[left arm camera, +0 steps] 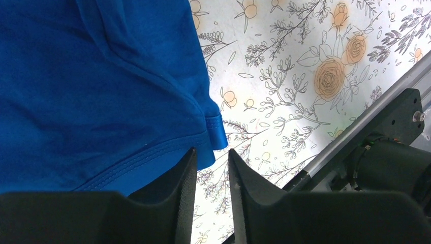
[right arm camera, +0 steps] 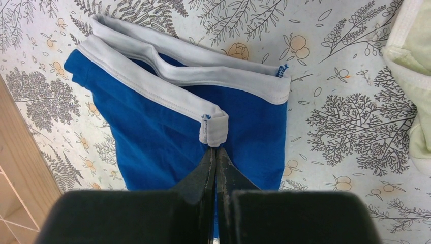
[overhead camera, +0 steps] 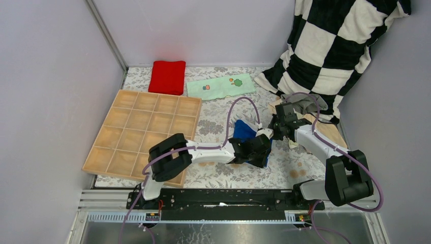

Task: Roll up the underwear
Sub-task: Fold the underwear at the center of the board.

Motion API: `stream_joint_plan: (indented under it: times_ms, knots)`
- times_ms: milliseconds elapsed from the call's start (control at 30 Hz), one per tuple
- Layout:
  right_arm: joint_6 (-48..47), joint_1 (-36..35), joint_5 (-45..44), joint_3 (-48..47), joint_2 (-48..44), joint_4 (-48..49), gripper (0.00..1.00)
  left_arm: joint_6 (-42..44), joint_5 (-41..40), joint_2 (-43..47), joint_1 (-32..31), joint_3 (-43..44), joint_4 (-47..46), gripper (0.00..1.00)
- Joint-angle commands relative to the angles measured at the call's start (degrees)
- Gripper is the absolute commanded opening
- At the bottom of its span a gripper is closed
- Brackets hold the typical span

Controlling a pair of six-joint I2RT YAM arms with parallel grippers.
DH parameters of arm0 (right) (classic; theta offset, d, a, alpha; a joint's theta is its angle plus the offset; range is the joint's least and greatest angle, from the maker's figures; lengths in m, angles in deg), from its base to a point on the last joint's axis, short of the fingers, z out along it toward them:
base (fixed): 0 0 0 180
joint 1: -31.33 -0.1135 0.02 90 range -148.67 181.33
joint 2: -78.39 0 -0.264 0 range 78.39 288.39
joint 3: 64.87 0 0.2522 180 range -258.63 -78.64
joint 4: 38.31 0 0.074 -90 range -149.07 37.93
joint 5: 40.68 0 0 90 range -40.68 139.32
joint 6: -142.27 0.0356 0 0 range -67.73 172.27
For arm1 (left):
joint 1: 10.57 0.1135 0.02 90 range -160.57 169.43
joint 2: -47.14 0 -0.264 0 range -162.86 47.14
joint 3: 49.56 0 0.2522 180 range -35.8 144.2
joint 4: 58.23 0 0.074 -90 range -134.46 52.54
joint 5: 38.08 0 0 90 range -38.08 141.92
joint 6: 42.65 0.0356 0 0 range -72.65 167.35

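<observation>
Blue underwear [overhead camera: 243,131] with a white waistband [right arm camera: 152,86] lies partly folded on the flowered tablecloth, mid-table. My right gripper [right arm camera: 216,149] is shut on the folded end of that waistband. It reaches in from the right in the top view [overhead camera: 272,133]. My left gripper [left arm camera: 212,153] stands slightly open right at the blue hem [left arm camera: 216,133], with a corner of it between its fingers. It hovers over the garment's near edge [overhead camera: 260,151]. More underwear lies at the right: a pale green piece [right arm camera: 412,56], a grey piece [overhead camera: 305,104] and a beige piece [overhead camera: 328,131].
A wooden compartment tray [overhead camera: 147,129] lies at the left, its edge [right arm camera: 20,173] close to the blue garment. A red folded cloth [overhead camera: 167,76] and a mint printed cloth [overhead camera: 219,86] lie at the back. A black-and-white checkered cloth [overhead camera: 335,46] hangs at the back right. The base rail [left arm camera: 356,133] runs along the near edge.
</observation>
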Motion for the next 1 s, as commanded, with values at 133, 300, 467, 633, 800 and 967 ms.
stream_joint_plan:
  times_ms: [133,300,467,633,800,967]
  knots:
    - [-0.1,0.8,-2.0,0.3,-0.7,-0.2,0.02,-0.8,0.3,4.8,0.1,-0.5,-2.8,0.38]
    - [-0.6,0.7,-5.0,0.1,-1.5,-1.6,0.02,-0.9,-2.5,13.5,0.8,-5.9,-3.0,0.5]
    - [-1.1,0.7,-7.5,-0.1,-2.3,-3.0,0.03,-1.1,-5.1,19.8,3.0,-12.8,-2.8,0.53]
    - [-1.4,0.8,-7.4,-0.3,-3.2,-3.8,0.03,-1.6,-5.1,22.1,7.0,-18.6,-4.1,0.53]
    - [-2.0,0.8,-10.2,-1.1,-3.2,-5.7,0.11,0.1,-5.8,20.9,7.9,-18.2,-2.9,0.51]
    - [-2.0,0.7,-17.5,-2.9,-3.2,-9.3,0.31,0.3,-6.2,21.1,7.9,-18.3,-2.6,0.51]
